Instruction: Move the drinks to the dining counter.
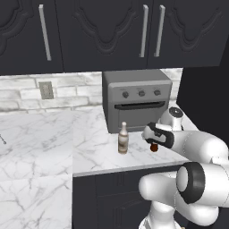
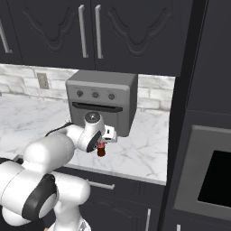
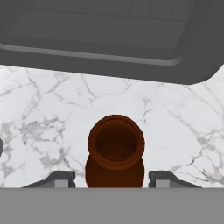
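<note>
Hand view: the brown bottle (image 3: 115, 151) stands upright near the bench (image 3: 43, 113) front edge, between the tool's (image 3: 113, 178) fingers; contact unclear. Likely rigid, smooth, tippable: grip the neck.

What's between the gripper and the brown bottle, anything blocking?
Nothing visible. The brown bottle stands upright on the marble worktop, right between the fingertips of the gripper; a gap shows on each side. The toaster oven is behind it.
</note>
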